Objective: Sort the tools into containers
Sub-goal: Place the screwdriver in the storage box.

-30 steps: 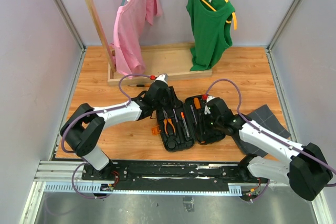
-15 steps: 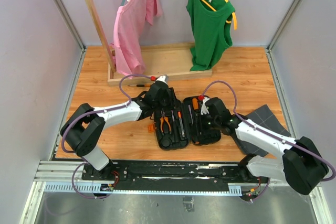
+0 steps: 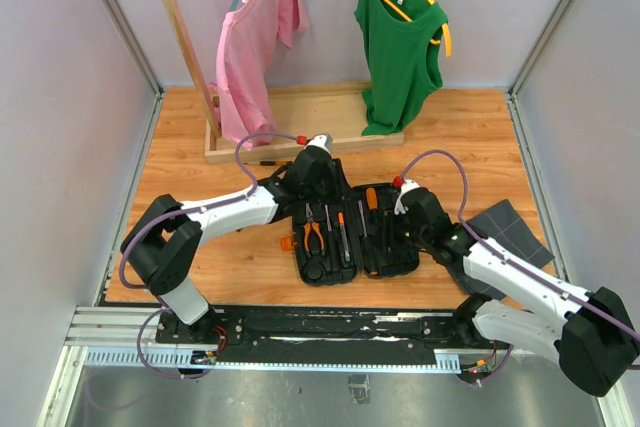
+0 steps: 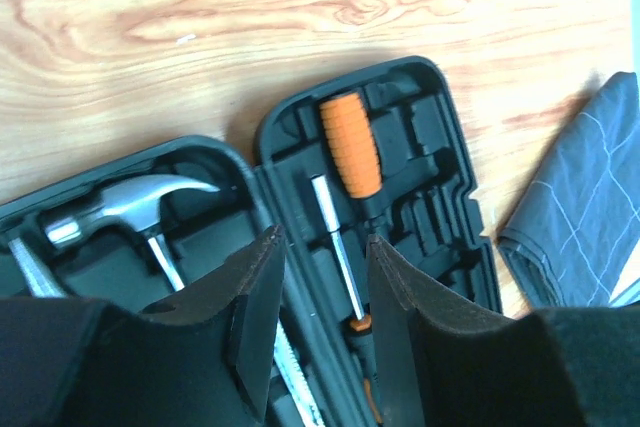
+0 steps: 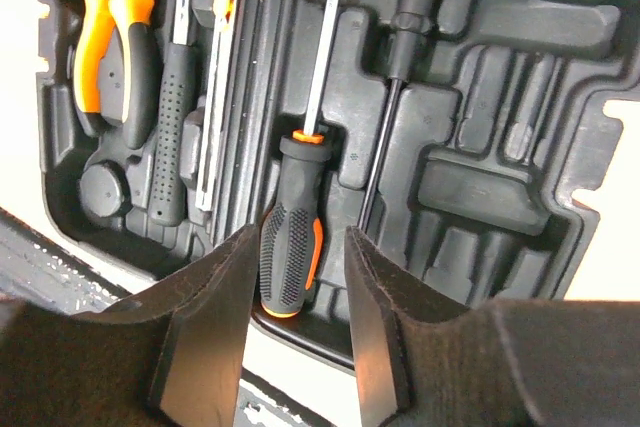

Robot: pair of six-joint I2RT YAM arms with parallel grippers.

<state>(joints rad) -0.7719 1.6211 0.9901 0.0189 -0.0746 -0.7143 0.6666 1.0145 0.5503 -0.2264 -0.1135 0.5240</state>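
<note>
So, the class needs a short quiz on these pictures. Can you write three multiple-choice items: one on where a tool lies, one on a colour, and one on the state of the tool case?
1. Where do the orange-handled pliers lie?
A. In the tool case, in the half nearer the left arm
B. On the grey cloth
C. Under the rack

2. What colour is the sleeveless top hanging beside the pink shirt?
A. Blue
B. Green
C. Yellow

3. The tool case is:
A. Shut and latched
B. Standing on edge
C. Open flat

Answers:
1 A: the top view shows them slotted in that half.
2 B: it is plainly green.
3 C: both halves lie spread, with tools showing.
</note>
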